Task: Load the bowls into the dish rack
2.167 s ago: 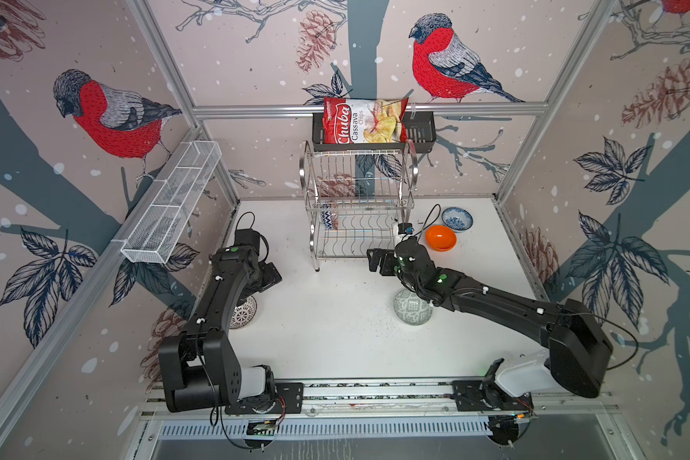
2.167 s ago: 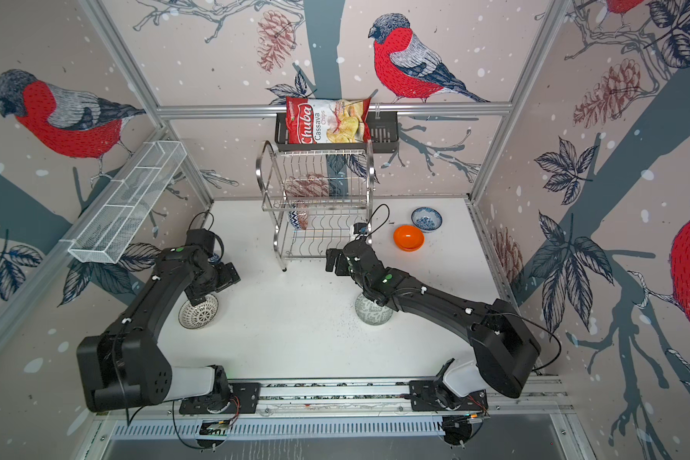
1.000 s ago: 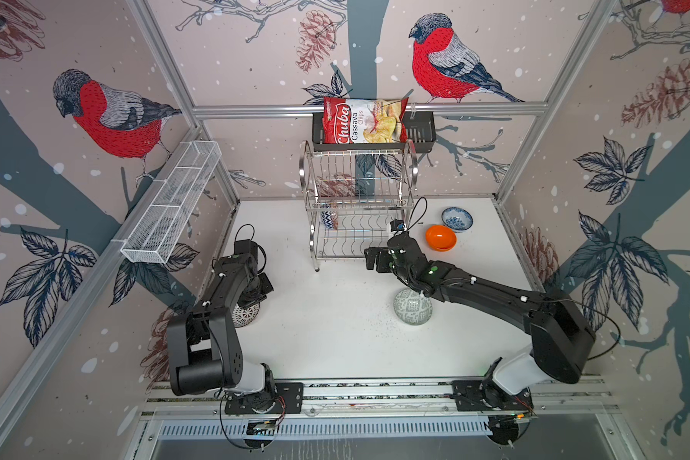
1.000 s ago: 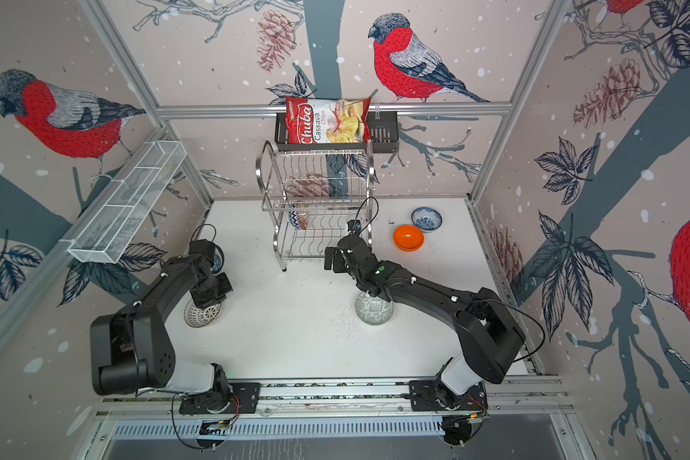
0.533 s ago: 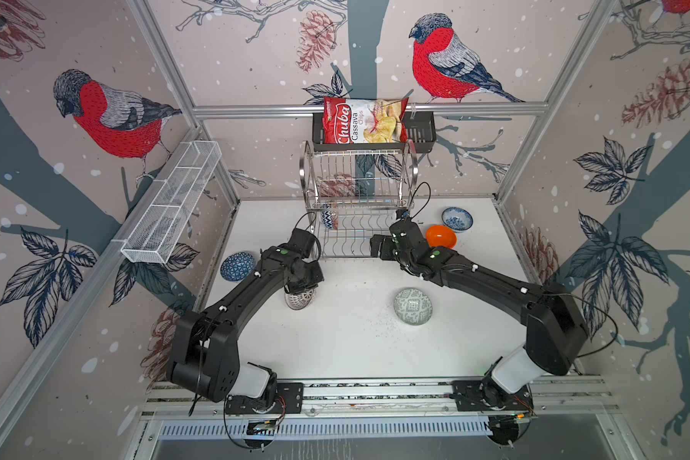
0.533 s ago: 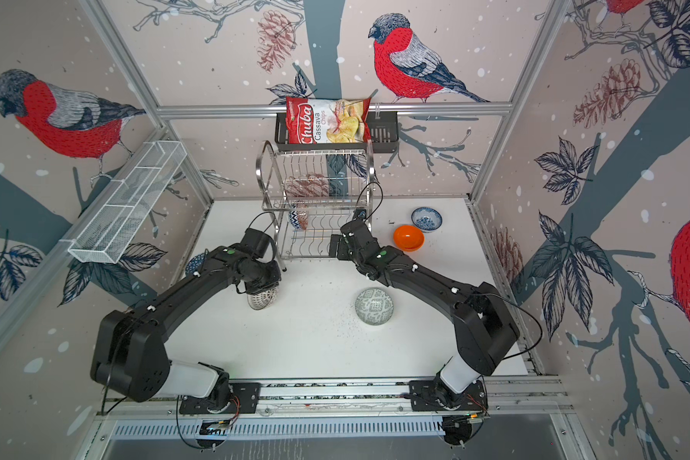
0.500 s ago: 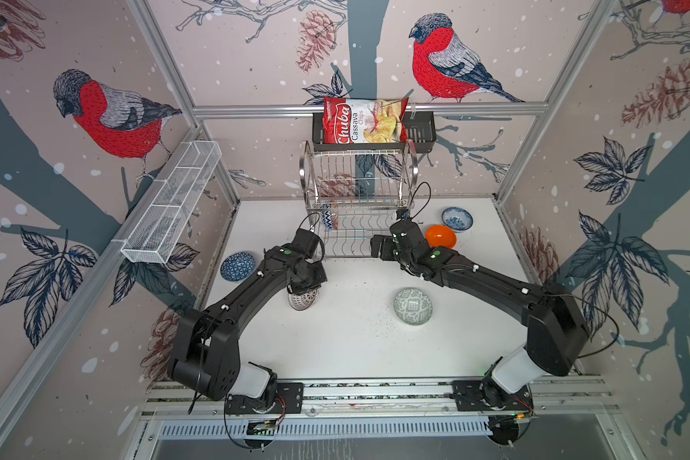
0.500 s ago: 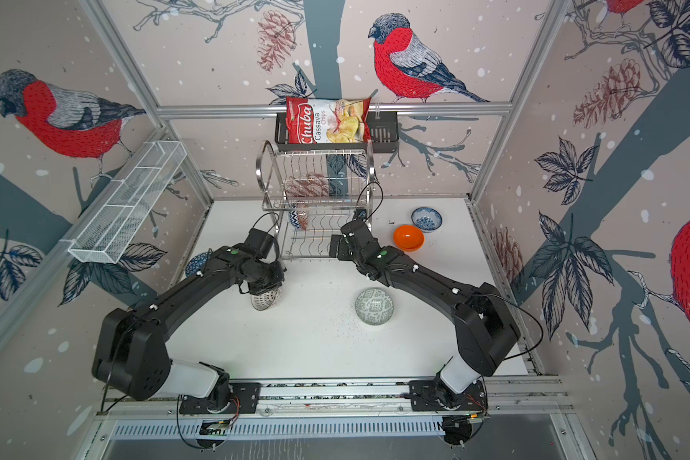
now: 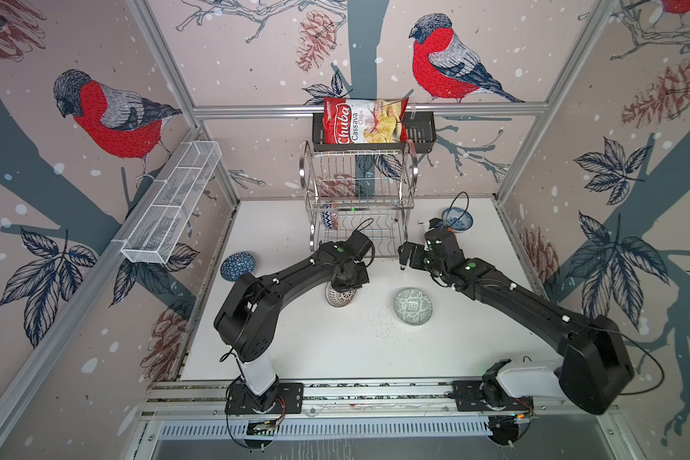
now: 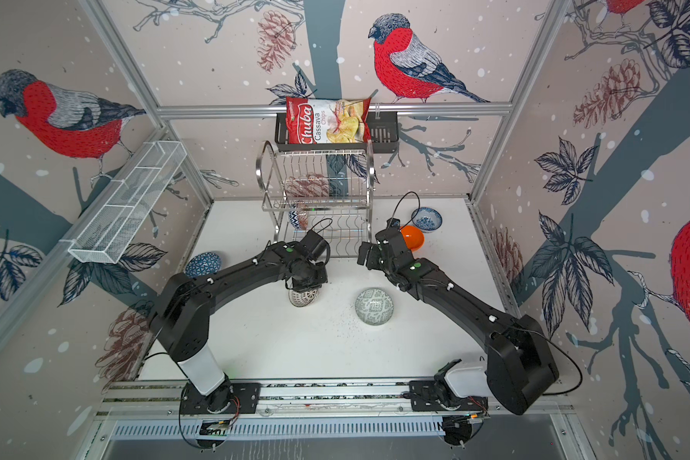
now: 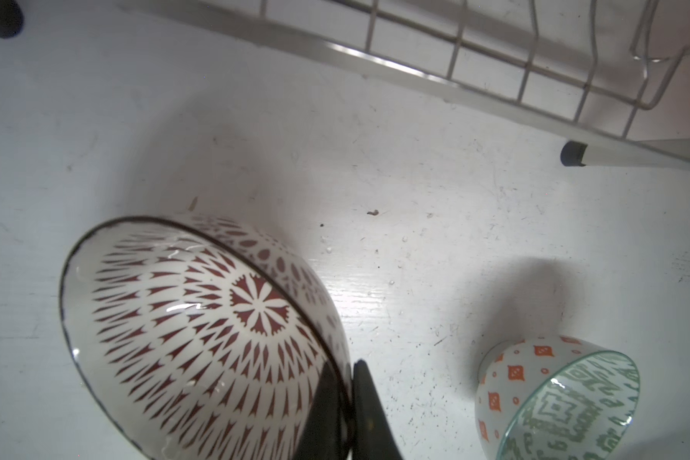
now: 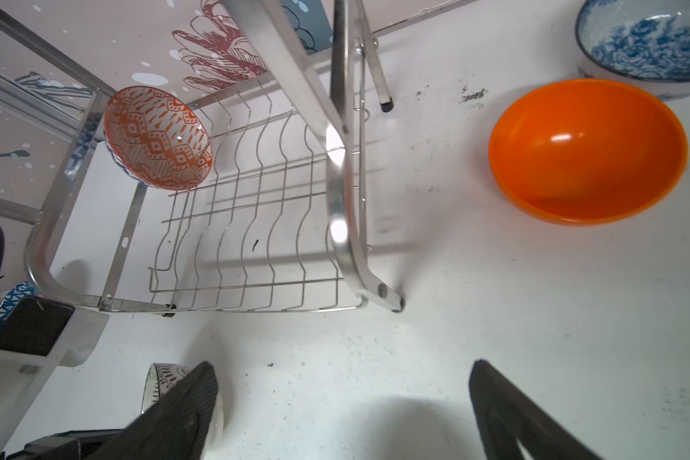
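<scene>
My left gripper (image 9: 345, 278) (image 11: 345, 382) is shut on the rim of a white bowl with a dark pattern (image 9: 340, 294) (image 11: 200, 330), held tilted in front of the dish rack (image 9: 361, 199) (image 10: 315, 191). My right gripper (image 9: 403, 257) (image 12: 341, 370) stands open and empty by the rack's right front foot. An orange-white patterned bowl (image 12: 158, 137) stands on edge in the lower tier. On the table lie a grey-green bowl (image 9: 413, 306) (image 11: 566, 402), a plain orange bowl (image 10: 413, 237) (image 12: 586, 151), a white-blue floral bowl (image 9: 457, 219) and a dark blue bowl (image 9: 238, 266).
A black basket with a chips bag (image 9: 363, 121) hangs on the back wall above the rack. A long white mesh basket (image 9: 172, 203) is fixed to the left wall. The rack's upper tier (image 10: 315, 175) overhangs the lower one.
My left gripper has carried the white patterned bowl from the table's left side rightward to the front of the rack, uncovering the dark blue bowl. My right gripper has drifted slightly right, still open.
</scene>
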`<state>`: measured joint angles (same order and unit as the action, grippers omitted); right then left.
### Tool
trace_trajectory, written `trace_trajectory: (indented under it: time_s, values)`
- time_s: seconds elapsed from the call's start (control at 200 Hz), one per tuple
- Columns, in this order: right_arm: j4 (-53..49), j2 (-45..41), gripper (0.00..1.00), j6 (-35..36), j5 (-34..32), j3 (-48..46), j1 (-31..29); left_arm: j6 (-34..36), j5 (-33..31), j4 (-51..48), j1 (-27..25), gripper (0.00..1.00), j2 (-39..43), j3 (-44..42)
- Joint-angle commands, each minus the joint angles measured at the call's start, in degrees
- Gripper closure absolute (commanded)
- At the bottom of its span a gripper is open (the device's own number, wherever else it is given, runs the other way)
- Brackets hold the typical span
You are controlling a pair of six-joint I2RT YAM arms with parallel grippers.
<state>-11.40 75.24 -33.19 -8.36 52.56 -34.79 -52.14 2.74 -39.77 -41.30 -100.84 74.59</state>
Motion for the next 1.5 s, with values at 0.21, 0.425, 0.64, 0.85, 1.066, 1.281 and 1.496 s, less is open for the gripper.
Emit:
trace_trajectory:
  time_s: [0.21,0.425,0.64,0.85,1.066,1.281,1.496]
  values:
    - [3.3,-6.1,0.01,0.3,2.6,-7.4,3.0,-3.6,1.3,2.2,-4.7,0.9,-5.8,2.9]
    - [6.0,-4.5,0.0,-1.7,4.8,-9.0,6.0,-0.8,0.6,1.1,-4.7,0.8,-7.7,5.9]
    - [5.4,-2.0,0.0,-2.8,5.6,-6.9,5.9,0.3,-1.5,-0.3,-4.3,0.61,-4.2,6.2]
    - [5.8,0.7,0.0,-5.5,5.7,-5.2,5.3,2.9,-3.6,-2.3,1.2,0.33,4.8,3.5]
    - [3.2,6.8,0.0,-4.6,3.5,0.7,-2.5,5.7,0.7,5.9,10.9,0.03,19.1,-7.5]
    - [-0.7,15.8,0.0,-1.0,4.9,8.3,-11.5,5.4,10.4,16.1,18.5,0.03,30.1,-21.7]
    - [-5.5,24.0,0.01,2.4,2.3,17.2,-19.1,3.2,8.6,18.6,21.3,0.03,41.1,-29.8]
